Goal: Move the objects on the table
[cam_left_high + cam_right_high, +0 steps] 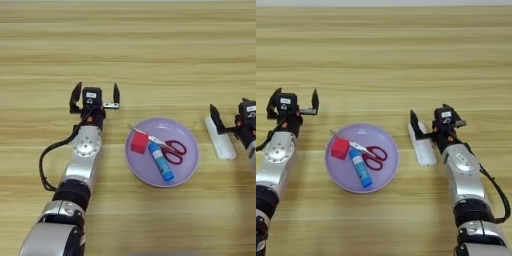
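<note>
A red cube, a blue glue stick and red-handled scissors lie together in the round purple plate at the middle of the table. Right of the plate, a white flat remote-like device lies on the wood. My right gripper is open at the device's far end, with one finger just above that end. To the plate's left and further back, my left gripper is open over bare wood with nothing between its fingers.
The left arm runs along the plate's left side with a black cable looping off it. The right arm lies right of the white device.
</note>
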Tool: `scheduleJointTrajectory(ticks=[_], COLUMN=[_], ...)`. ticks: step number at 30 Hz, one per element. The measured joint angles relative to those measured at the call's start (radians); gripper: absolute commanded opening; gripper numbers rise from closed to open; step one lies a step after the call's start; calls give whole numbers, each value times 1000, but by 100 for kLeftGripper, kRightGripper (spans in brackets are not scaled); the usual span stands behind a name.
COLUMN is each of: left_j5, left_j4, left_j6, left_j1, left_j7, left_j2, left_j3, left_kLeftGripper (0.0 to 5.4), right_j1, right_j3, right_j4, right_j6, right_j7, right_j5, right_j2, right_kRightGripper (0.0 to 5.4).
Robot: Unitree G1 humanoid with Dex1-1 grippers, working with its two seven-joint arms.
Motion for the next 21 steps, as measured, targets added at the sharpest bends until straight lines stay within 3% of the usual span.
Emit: scheduleJointTrajectory(ticks=[7,17,21], left_j5=[40,36,28], left_j4=[-45,-198,-243], left_j6=[79,193,226], left_j1=[27,125,154], left_j7=[-20,-121,-174], left_j2=[2,2,20], left_j3=[-46,-90,-96], left_kLeftGripper=[540,540,540], right_j1=[-15,-14,-12], right_j3=[-1,7,15], right_j4=[29,16,-2], right_j6=[-9,-9,-7], right_j7=[-21,-47,-64], right_j5=[0,-12,-17], right_j2=[0,25,44], right_kRightGripper=[538,538,538])
